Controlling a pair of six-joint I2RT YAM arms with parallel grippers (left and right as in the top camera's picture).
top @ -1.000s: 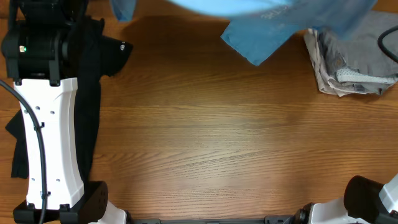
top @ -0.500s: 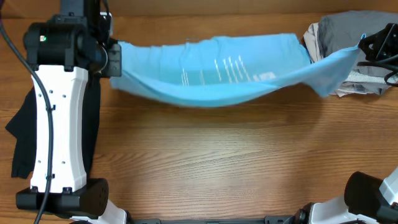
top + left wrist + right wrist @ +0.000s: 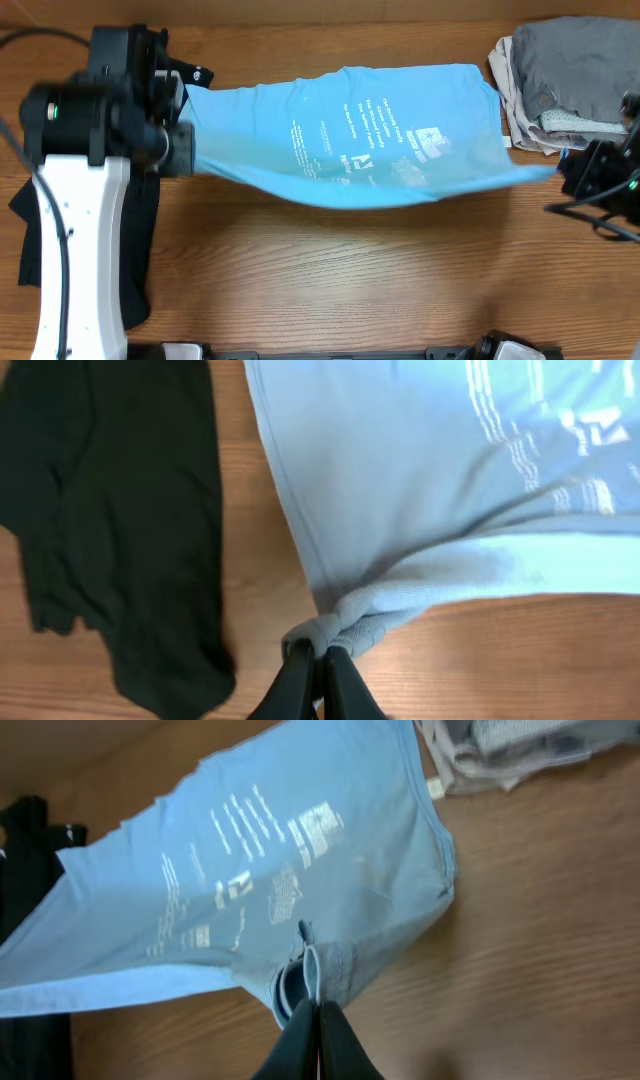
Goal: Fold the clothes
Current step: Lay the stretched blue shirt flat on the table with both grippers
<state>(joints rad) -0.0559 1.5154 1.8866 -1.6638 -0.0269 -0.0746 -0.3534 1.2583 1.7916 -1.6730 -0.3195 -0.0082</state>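
Observation:
The light blue T-shirt (image 3: 370, 135) with white lettering is stretched across the far half of the table between both grippers. My left gripper (image 3: 185, 150) is shut on its left corner, where the fabric bunches at the fingertips (image 3: 318, 650). My right gripper (image 3: 568, 172) is shut on its right corner, pinching a fold of the hem (image 3: 312, 1000). The shirt (image 3: 250, 890) sags in the middle. The black T-shirt (image 3: 150, 215) lies at the left under my left arm, its small white logo (image 3: 198, 73) showing; it also shows in the left wrist view (image 3: 120, 510).
A pile of folded grey and beige clothes (image 3: 565, 85) sits at the far right corner; its edge shows in the right wrist view (image 3: 500, 750). Bare wooden table (image 3: 350, 280) fills the near half.
The blue shirt, earlier lifted high and blurred, has come down and been pulled out wide and towards the near side. Both grippers moved nearer with its corners.

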